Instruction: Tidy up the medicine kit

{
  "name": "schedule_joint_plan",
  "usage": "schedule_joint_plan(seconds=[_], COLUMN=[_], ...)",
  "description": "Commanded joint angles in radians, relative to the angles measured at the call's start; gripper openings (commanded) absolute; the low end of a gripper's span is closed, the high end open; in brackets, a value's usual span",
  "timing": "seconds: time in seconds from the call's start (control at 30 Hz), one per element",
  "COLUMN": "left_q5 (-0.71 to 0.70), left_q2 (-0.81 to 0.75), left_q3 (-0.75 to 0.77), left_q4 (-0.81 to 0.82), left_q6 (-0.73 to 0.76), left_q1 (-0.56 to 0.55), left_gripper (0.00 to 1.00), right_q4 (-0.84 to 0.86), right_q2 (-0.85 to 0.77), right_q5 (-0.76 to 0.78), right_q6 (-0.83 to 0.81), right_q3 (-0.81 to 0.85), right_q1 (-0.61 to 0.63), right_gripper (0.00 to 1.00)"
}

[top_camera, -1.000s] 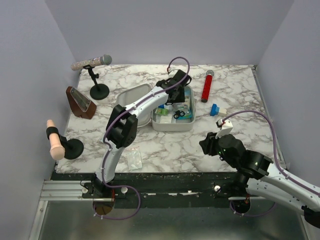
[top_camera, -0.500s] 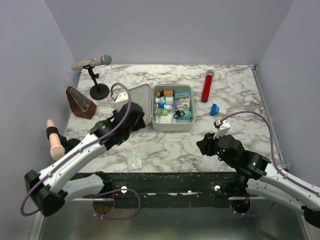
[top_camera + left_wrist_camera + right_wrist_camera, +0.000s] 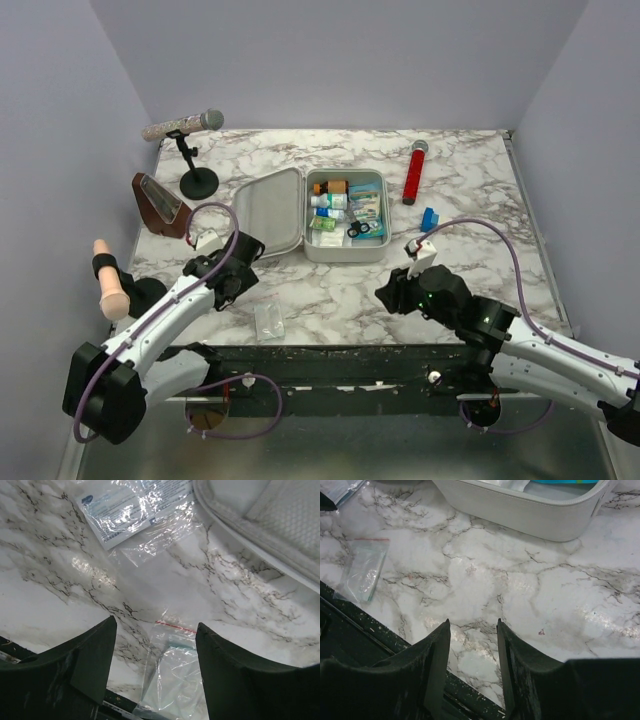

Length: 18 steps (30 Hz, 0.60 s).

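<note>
The left pincer (image 3: 155, 625) hangs wide open and empty over a small clear bag (image 3: 170, 672). The right pincer (image 3: 472, 625) is half open, also empty. The step looks like gathering loose items, so the next move is to lower and pinch the bag. A second bag (image 3: 132, 507) lies beside the one open kit (image 3: 345, 256) mid-table.

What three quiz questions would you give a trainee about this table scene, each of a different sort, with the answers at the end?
1. True or false: the medicine kit has its lid shut.
2. In the left wrist view, what lies on the table between the fingers of the open left pincer? A: scissors. B: a small clear bag. C: a blue block.
3. Fill in: the tube lying to the right of the kit is coloured ___.

Key: 1 false; 2 B; 3 red.
</note>
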Motion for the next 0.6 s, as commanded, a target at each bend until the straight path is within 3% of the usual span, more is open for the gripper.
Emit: schedule_joint_plan(seconds=[0.0, 0.2, 0.47, 0.57], left_q5=[0.117, 0.295, 0.422, 0.427], left_q2=[0.047, 0.083, 0.053, 0.048], left_q3=[-0.028, -0.077, -0.198, -0.219], left_q4=[0.077, 0.155, 0.256, 0.262], left_q6=[0.049, 0.093, 0.100, 0.095], left_q1=[0.048, 0.042, -0.027, -0.059], left_gripper=[0.75, 0.73, 0.73, 0.68], right_q4=[0.042, 0.046, 0.052, 0.055], right_q2=[-0.019, -0.030, -0.029, -0.022], right_q5=[-0.033, -0.042, -0.046, -0.045], right_q6=[0.002, 0.004, 0.012, 0.018], right_q3=[-0.041, -0.075, -0.081, -0.082], right_q1=[0.004, 0.004, 0.004, 0.004], right_gripper=[0.51, 0.51, 0.51, 0.51])
